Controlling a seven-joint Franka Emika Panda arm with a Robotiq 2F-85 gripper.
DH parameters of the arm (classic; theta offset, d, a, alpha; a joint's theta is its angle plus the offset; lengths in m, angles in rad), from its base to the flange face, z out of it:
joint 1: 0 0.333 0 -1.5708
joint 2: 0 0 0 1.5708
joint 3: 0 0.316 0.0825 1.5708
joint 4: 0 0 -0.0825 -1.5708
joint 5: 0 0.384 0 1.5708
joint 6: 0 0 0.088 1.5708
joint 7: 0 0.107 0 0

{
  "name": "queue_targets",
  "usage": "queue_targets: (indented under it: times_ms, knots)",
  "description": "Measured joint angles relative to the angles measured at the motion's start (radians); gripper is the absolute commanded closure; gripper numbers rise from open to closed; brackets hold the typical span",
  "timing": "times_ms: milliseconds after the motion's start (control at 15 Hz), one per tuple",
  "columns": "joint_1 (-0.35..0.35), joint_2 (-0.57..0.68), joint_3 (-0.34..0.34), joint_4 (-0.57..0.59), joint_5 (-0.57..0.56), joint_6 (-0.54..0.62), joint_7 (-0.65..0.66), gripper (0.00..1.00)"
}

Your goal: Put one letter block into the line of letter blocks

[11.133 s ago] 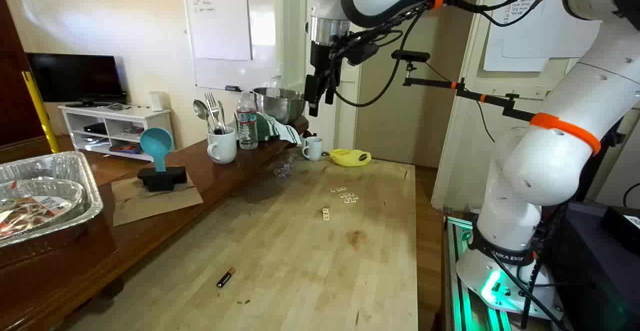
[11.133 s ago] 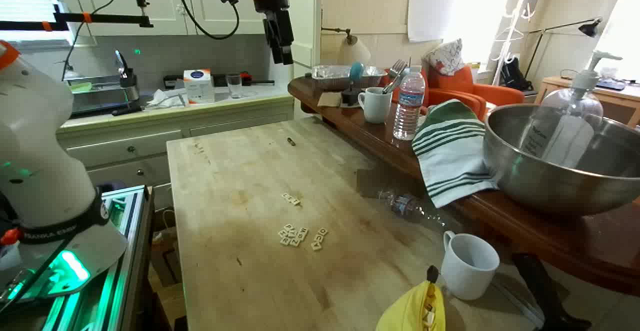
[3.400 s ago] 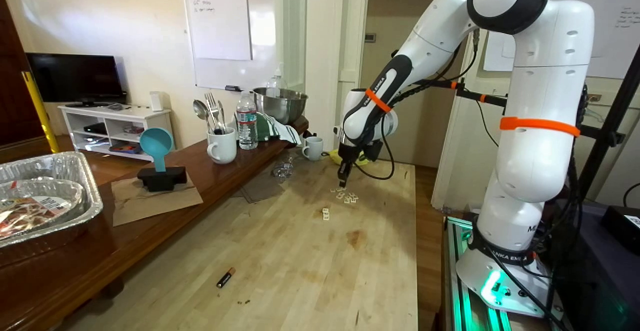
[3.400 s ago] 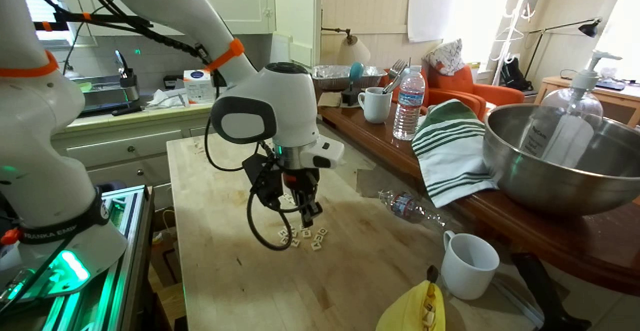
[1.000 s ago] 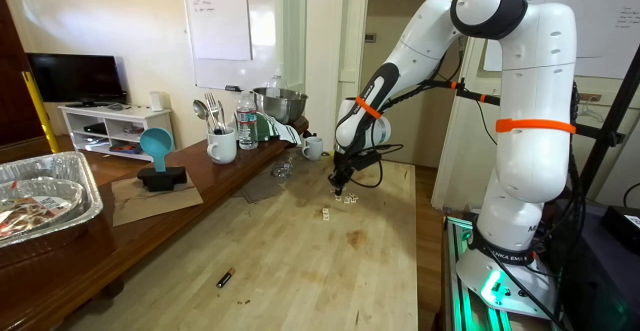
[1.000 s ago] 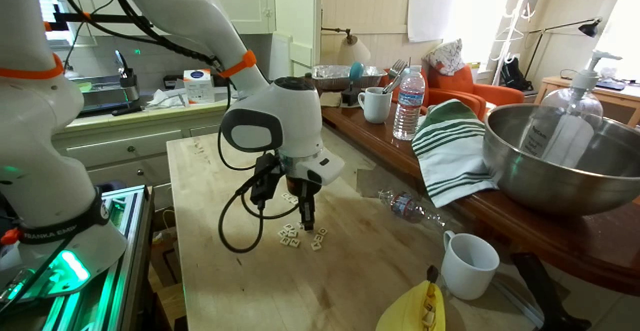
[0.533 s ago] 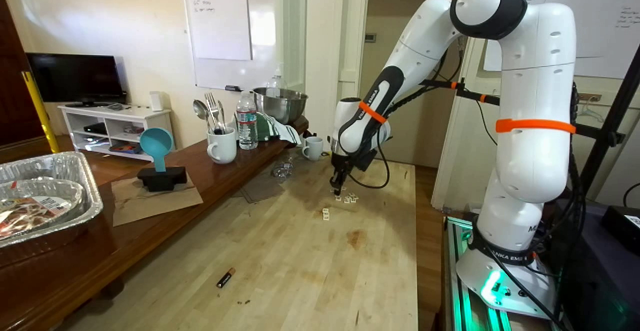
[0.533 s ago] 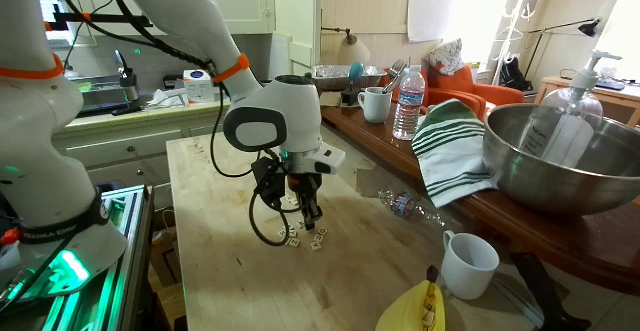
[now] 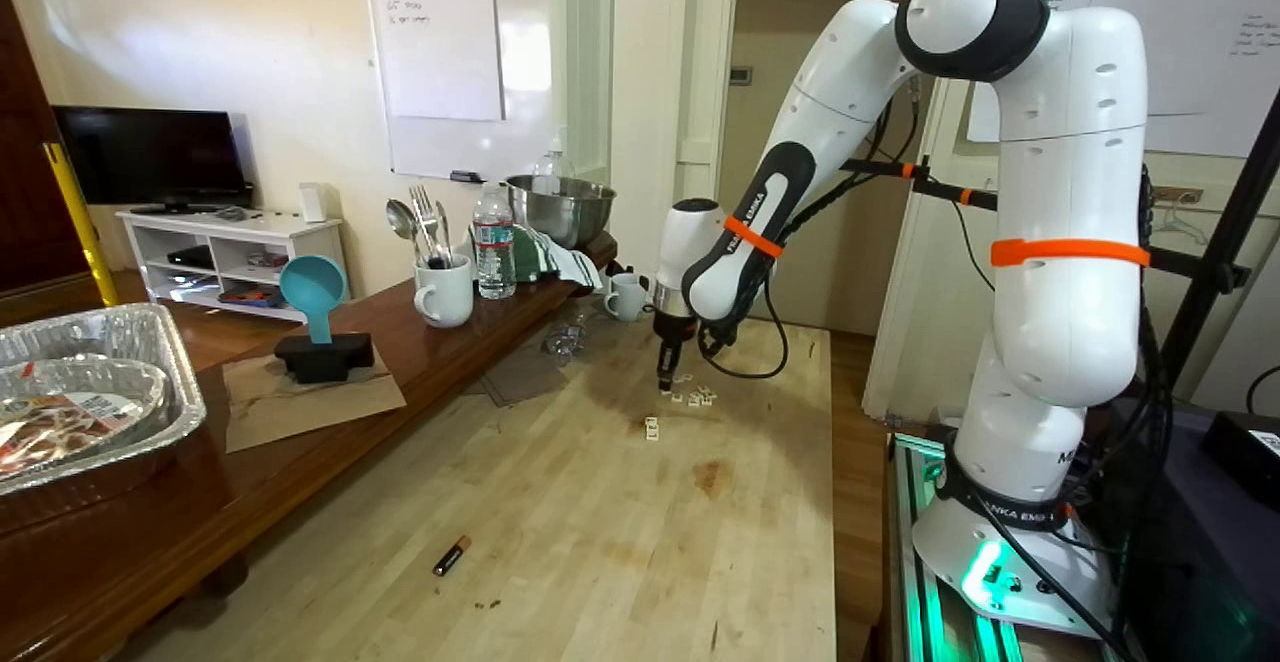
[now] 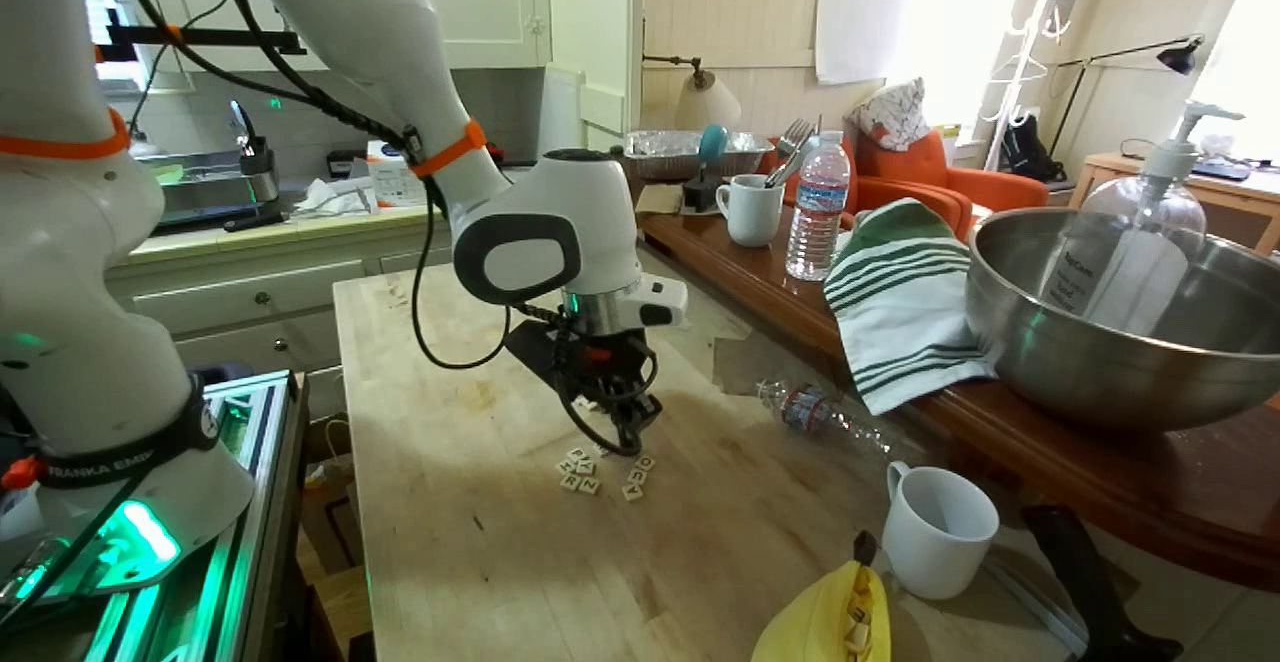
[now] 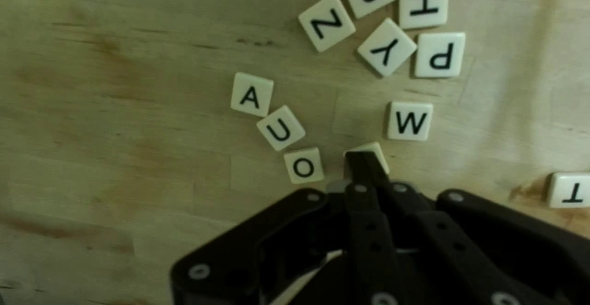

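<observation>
My gripper is shut, its fingertips together low over the table among the letter blocks, as both exterior views also show. Beneath them a pale block is mostly covered, its letter hidden; whether they touch it I cannot tell. Left of the tips in the wrist view, blocks A, U and O form a loose slanting row. Block W lies alone, with a cluster of Z, Y and others beyond. A short straight row lies apart; block T shows at the wrist view's right edge.
A yellow banana-shaped pouch and a white mug stand on the table. An empty-looking clear bottle lies beside the raised brown counter. A battery rests at the table's near side.
From high above the table, the arm has come down to the blocks. Within the last second the wrist has turned and the fingertips have shifted slightly. Block W now lies apart from the cluster.
</observation>
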Motion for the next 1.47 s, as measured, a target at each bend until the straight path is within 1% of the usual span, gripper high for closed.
queue_targets:
  times_ms: [400,867,1267,1467]
  knots:
    - [0.002,0.000,0.005,0.000,-0.038,0.000,-0.107,1.00]
    - [0.007,-0.012,0.027,-0.017,-0.082,0.000,-0.217,1.00]
    - [0.029,-0.028,0.029,-0.039,-0.155,0.000,-0.247,1.00]
    - [0.032,-0.034,0.041,-0.047,-0.155,0.000,-0.248,1.00]
